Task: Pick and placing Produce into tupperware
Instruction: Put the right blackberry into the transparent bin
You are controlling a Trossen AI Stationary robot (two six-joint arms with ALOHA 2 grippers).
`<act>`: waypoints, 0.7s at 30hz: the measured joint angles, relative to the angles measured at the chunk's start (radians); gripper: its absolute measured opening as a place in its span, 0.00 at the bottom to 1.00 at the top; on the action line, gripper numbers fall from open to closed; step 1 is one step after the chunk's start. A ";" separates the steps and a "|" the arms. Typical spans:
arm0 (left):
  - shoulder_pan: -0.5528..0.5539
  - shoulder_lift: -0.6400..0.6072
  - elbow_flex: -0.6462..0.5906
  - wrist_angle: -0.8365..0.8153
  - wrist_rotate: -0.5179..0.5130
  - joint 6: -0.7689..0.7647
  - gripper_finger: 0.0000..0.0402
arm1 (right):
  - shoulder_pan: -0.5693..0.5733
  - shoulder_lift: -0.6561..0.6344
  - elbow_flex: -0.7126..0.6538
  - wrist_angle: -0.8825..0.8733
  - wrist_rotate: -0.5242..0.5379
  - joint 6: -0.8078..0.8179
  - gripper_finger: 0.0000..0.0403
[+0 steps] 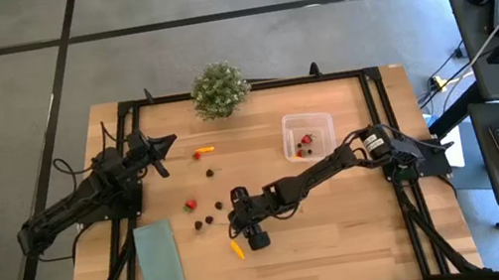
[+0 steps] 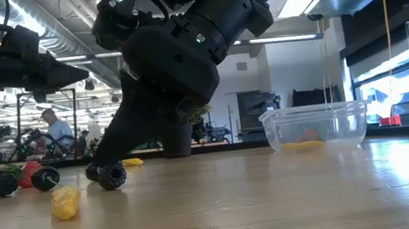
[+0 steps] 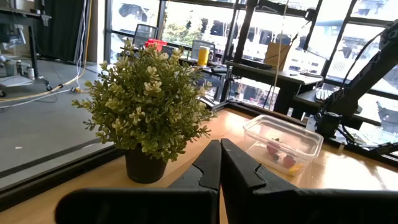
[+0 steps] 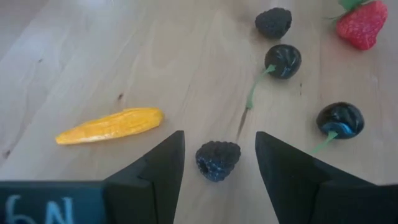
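My right gripper is open and reaches down at the table's middle. Its fingers stand on either side of a dark blackberry that lies on the wood, with a gap on both sides. Around it lie two dark cherries, another blackberry, a strawberry and a yellow-orange piece. The clear tupperware stands toward the far right and holds red pieces and a yellow one. My left gripper is shut and waits in the air at the far left.
A bushy potted plant stands at the far edge, and a pale-green cloth lies near the left front corner. An orange piece and a dark berry lie toward the far left, a yellow piece near the front.
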 joint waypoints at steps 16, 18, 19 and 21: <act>0.000 0.000 0.000 0.000 0.000 0.000 0.00 | 0.000 0.059 0.001 0.028 0.000 0.067 0.49; 0.000 0.000 0.000 0.000 0.000 0.000 0.00 | 0.000 0.060 0.001 0.027 0.000 0.067 0.49; 0.000 0.000 0.000 0.000 0.000 0.000 0.00 | 0.000 0.060 0.001 0.027 0.000 0.068 0.49; 0.000 0.000 0.000 0.000 0.000 0.000 0.00 | 0.000 0.061 0.001 0.027 0.000 0.069 0.49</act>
